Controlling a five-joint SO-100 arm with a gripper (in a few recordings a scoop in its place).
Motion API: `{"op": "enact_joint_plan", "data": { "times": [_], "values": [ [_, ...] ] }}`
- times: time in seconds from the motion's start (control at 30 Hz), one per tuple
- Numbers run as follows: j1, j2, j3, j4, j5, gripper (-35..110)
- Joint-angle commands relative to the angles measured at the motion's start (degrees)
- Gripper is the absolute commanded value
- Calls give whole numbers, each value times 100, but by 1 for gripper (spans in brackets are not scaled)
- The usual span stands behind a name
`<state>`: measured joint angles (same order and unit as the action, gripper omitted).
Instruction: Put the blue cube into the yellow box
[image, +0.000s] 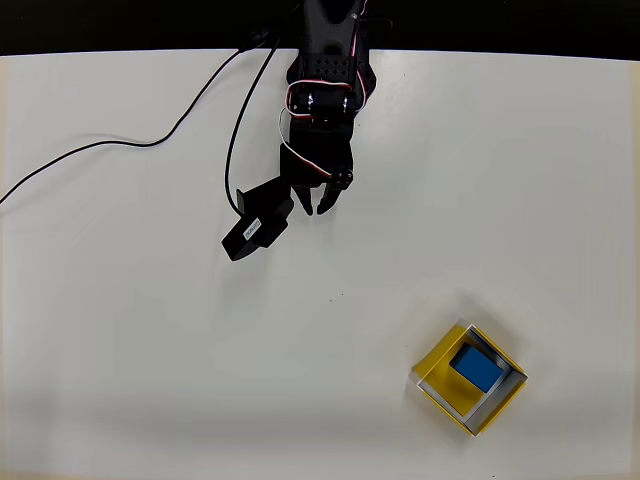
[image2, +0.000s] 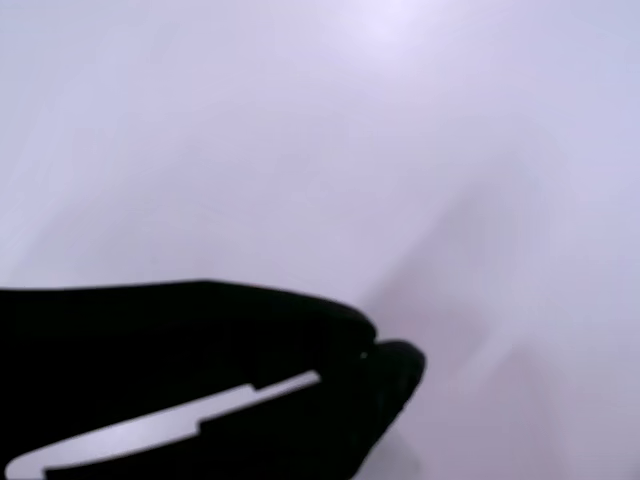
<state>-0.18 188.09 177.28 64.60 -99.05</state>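
Black and held over the white table, the gripper is seen in the overhead view near the top middle, at the end of the black arm that reaches in from the far edge. Its two fingertips are drawn close together, with at most a thin gap between them, and nothing is held. In the wrist view the gripper appears as a dark, blurred shape along the bottom, its tips meeting or nearly meeting over bare pale table; no object is caught between them.

Just beside the gripper, to its left in the overhead view, a small black block with a pale label is seen, with a black cable running from it across the table toward the left edge. The block is carried on the arm.

The blue cube is found well apart from the gripper, toward the lower right of the overhead view. It lies inside the yellow box, which is set cornerwise on the table like a diamond. The cube is placed toward the box's upper right side, and a strip of yellow is left showing along the lower left within the walls.
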Motion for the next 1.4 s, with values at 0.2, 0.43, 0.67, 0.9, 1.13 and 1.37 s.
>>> {"op": "enact_joint_plan", "data": {
  "times": [0.2,0.43,0.67,0.9,1.13,1.37],
  "values": [
    [97,352,290,800,70,0],
    [-70,352,290,1266,97,0],
    [79,343,290,1318,712,0],
    [79,325,290,1318,712,0],
    [79,325,290,1310,712,0],
    [79,325,290,1310,712,0]
  ]
}}
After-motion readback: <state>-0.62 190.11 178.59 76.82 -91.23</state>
